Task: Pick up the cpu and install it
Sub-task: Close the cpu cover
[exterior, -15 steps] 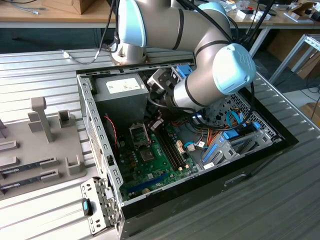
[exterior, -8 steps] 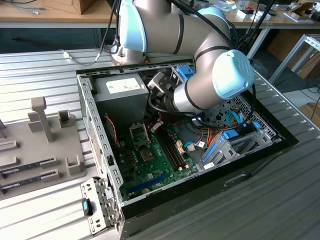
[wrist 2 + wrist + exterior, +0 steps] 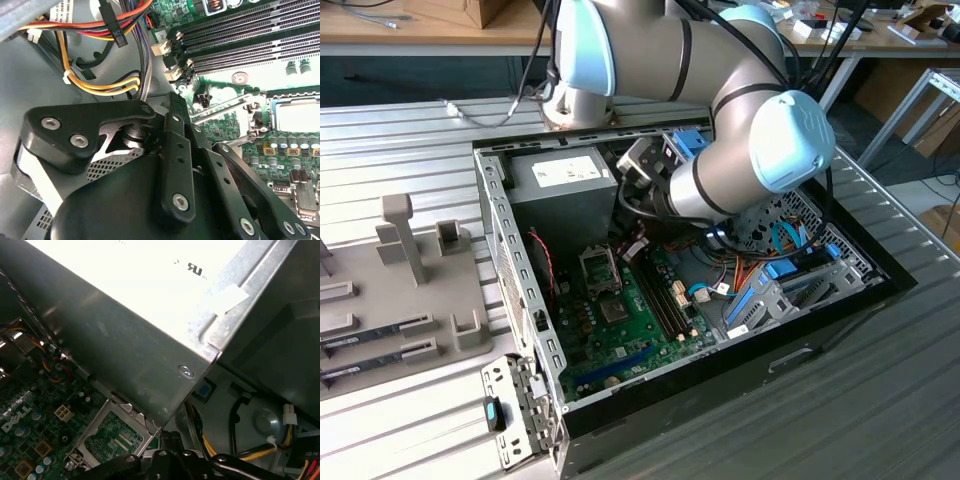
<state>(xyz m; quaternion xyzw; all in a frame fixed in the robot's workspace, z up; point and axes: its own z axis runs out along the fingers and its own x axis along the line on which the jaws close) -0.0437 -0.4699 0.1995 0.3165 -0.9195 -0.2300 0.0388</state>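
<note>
Two hazards are crowding me: the power supply [image 3: 560, 178] wall is sitting close beside the gripper [image 3: 634, 243], and cables [image 3: 107, 85] are bunching behind it. I am hovering just beside the open socket [image 3: 598, 268]. A pale square [image 3: 295, 114] inside may be the cpu, but I cannot tell, nor whether the gripper is spread or pinching. I am judging slow, level moves safest, keeping off the raised lid [image 3: 225, 102].
</note>
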